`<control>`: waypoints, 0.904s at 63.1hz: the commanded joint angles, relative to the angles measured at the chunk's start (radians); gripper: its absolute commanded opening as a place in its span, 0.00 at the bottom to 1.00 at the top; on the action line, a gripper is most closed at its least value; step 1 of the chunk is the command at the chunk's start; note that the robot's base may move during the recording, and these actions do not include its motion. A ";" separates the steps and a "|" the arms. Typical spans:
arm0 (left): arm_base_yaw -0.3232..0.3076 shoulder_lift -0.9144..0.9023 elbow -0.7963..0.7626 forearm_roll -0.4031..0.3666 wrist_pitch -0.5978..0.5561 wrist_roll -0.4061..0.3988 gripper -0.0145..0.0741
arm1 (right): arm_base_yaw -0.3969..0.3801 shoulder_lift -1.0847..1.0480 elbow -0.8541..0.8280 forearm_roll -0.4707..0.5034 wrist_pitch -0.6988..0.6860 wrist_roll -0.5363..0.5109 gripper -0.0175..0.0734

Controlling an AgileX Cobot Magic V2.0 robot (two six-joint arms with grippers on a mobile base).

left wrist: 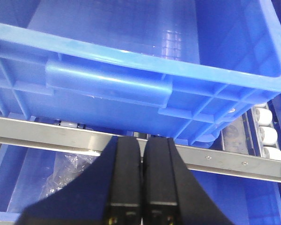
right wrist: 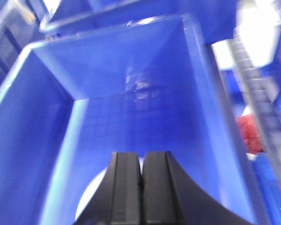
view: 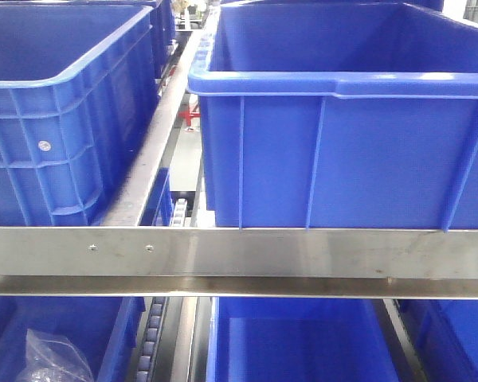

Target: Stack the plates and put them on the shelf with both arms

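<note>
In the right wrist view my right gripper (right wrist: 141, 154) is shut, its fingers pressed together, and it hangs over the inside of a deep blue crate (right wrist: 131, 93). Part of one pale plate (right wrist: 91, 194) shows as a white arc low in that crate, left of the fingers. The gripper hides the rest of it. I cannot tell whether a second plate lies there. In the left wrist view my left gripper (left wrist: 141, 140) is shut and empty, in front of a steel shelf rail (left wrist: 47, 133) under a blue crate (left wrist: 131, 89). Neither gripper shows in the front view.
The front view shows two blue crates (view: 56, 119) (view: 342, 143) on the upper shelf behind a steel rail (view: 239, 251). A lower crate (view: 303, 350) sits below, and a clear plastic bag (view: 56, 358) lies in the lower left one. White rollers (left wrist: 267, 136) run between the crates.
</note>
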 commanded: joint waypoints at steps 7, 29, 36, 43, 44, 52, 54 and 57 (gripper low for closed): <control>0.002 -0.001 -0.028 0.000 -0.075 -0.009 0.26 | -0.007 -0.246 0.218 -0.040 -0.093 -0.004 0.25; 0.002 -0.001 -0.028 0.000 -0.075 -0.009 0.26 | -0.007 -0.441 0.374 -0.040 -0.100 -0.004 0.25; 0.002 -0.001 -0.028 0.000 -0.075 -0.009 0.26 | -0.007 -0.441 0.374 -0.040 -0.100 -0.004 0.25; 0.002 -0.001 -0.028 0.000 -0.075 -0.009 0.26 | -0.007 -0.441 0.374 -0.040 -0.100 -0.004 0.25; 0.002 -0.001 -0.028 0.000 -0.075 -0.009 0.26 | -0.007 -0.441 0.374 -0.040 -0.100 -0.004 0.25; 0.002 -0.001 -0.028 0.000 -0.075 -0.009 0.26 | -0.007 -0.441 0.374 -0.040 -0.100 -0.004 0.25; 0.002 -0.001 -0.028 0.000 -0.075 -0.009 0.26 | -0.007 -0.441 0.374 -0.040 -0.101 -0.004 0.25; 0.002 -0.001 -0.028 0.000 -0.075 -0.009 0.26 | -0.007 -0.441 0.374 -0.040 -0.101 -0.004 0.25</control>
